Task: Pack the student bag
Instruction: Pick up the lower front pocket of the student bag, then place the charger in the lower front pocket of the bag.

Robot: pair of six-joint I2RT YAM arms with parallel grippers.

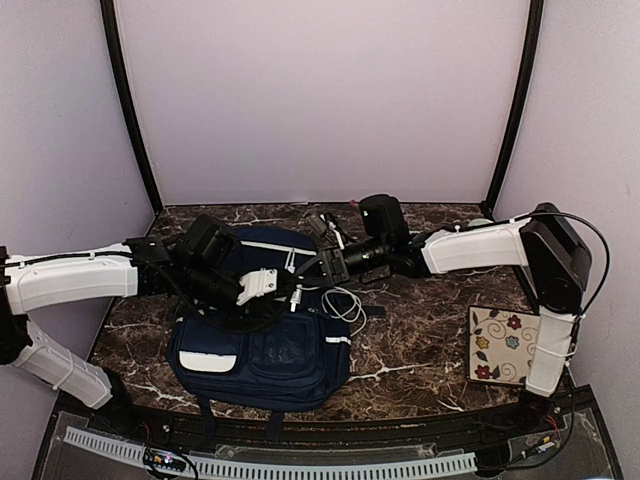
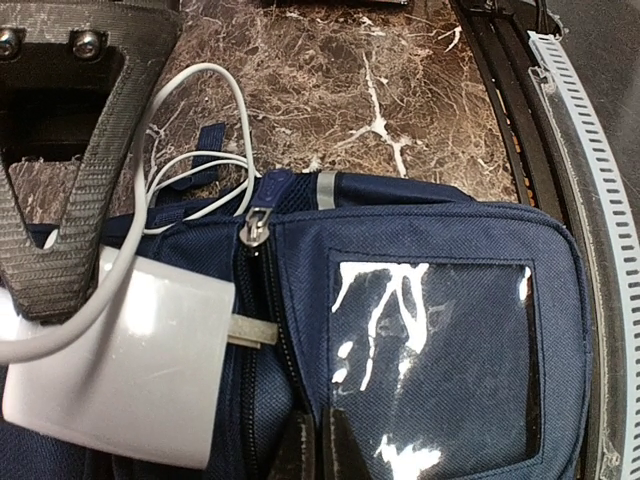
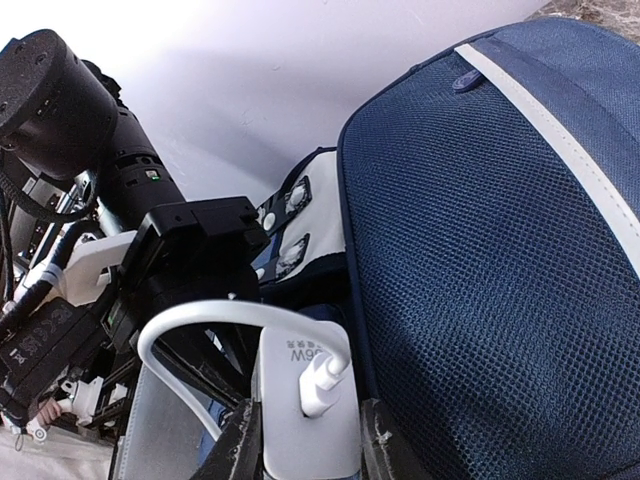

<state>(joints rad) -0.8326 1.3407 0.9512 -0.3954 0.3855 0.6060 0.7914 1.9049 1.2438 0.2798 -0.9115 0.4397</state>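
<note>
- Your right claw (image 3: 312, 445) grasps the white charger (image 3: 300, 385); its cable (image 3: 230, 308) trails off the bag at 3 o'clock and could snag there.
- Your left claw (image 2: 318, 450) is clenched by the zip (image 2: 258, 225); if the fabric slips, the pocket may close.
- The student bag (image 1: 270, 350) lies flat on the table (image 1: 420, 330), toward 7 o'clock.

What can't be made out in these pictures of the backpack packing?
Student bag opening: top view, the left arm and right arm cover it.
White charger label: right wrist view, the cable covers part of the print.
Left gripper contents: left wrist view, fingertips cropped at the bottom edge; pinching fabric or nothing, unclear.
White cable free end: top view, too small to trace.
</note>
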